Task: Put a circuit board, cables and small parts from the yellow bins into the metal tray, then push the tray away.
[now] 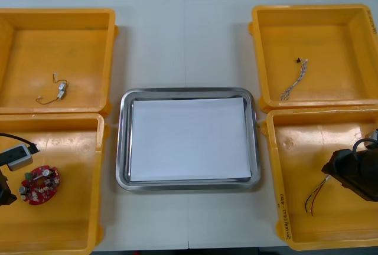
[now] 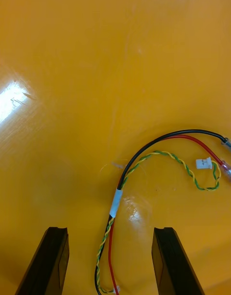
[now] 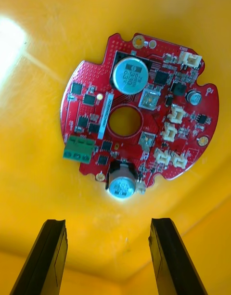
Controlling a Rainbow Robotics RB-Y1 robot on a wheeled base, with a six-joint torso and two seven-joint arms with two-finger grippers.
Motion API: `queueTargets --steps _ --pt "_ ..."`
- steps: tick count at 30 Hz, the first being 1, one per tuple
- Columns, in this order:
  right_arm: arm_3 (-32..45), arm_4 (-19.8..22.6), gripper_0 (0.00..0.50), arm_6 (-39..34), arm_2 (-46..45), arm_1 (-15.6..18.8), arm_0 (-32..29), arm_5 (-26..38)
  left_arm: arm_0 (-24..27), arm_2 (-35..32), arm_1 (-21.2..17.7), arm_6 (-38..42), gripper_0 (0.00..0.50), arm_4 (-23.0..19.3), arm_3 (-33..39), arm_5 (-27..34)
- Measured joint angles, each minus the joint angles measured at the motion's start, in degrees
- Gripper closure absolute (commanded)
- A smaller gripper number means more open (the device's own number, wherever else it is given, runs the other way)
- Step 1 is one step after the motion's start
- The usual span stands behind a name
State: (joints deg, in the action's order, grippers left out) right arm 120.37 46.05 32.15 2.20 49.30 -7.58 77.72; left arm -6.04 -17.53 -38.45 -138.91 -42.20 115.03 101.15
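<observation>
Black fingers of the left gripper (image 3: 108, 223) gape wide and hold nothing, just short of the one round red circuit board (image 3: 137, 114). It lies flat in the near-left yellow bin (image 1: 77, 143), at eight o'clock from the single white-lined metal tray (image 1: 123, 143). Likely stiff, light and fragile (tall components), it is best pinched at the rim. The right gripper (image 2: 110, 230), equally open and empty, straddles one limp red, black and yellow cable (image 2: 115, 203) at four o'clock. Four bins in all.
</observation>
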Motion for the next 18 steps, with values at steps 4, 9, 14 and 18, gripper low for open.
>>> queueTargets --steps 4,9,14,18 --pt "-0.4 -1.0 0.000 0.0 0.7 -0.1 0.2 -0.2 0.8 -1.5 0.0 5.1 0.000 -0.3 1.6 3.4" --pt "-1.1 -2.9 0.000 0.0 2.1 -0.2 0.6 -0.8 2.2 -3.2 0.1 21.7 0.000 -1.3 3.5 6.8" --pt "-1.2 -7.5 0.000 -4.4 4.8 -0.3 0.9 -2.5 3.9 -3.5 0.1 33.4 0.000 -2.1 3.5 7.4" --pt "-1.3 -8.1 0.000 -9.0 6.6 -0.5 1.4 -2.6 5.3 -3.5 0.1 34.1 0.000 -2.4 3.5 8.1"
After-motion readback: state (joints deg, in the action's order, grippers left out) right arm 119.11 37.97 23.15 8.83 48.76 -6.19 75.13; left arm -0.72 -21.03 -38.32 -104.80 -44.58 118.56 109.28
